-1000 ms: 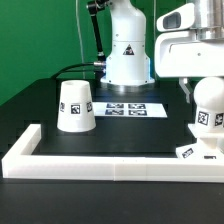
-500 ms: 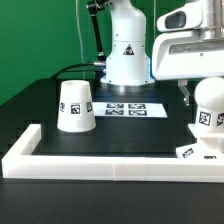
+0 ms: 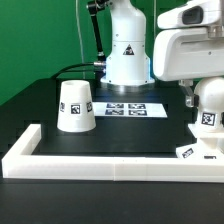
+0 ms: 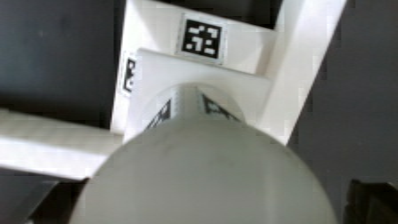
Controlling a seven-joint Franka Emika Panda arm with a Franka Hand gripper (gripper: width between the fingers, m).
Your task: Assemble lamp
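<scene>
Shade [image 3: 76, 105] stands left of centre on the table [image 3: 30, 100]. Marker board [image 3: 133, 108] lies flat to its right, just in front of the robot pedestal [image 3: 128, 55] at top centre. Bulb [image 3: 210, 112] is upright at the right edge, directly over the base [image 3: 195, 151] at lower right; contact unclear. Rail [image 3: 110, 166] runs across the front, w/ a short leg bending back at lower left.

One shade [image 3: 76, 105], one bulb [image 3: 210, 100], one base [image 3: 190, 152]

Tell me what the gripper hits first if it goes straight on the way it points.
Likely the bulb: its round head fills the wrist view straight ahead, with the base beyond it. The gap is unclear.
</scene>
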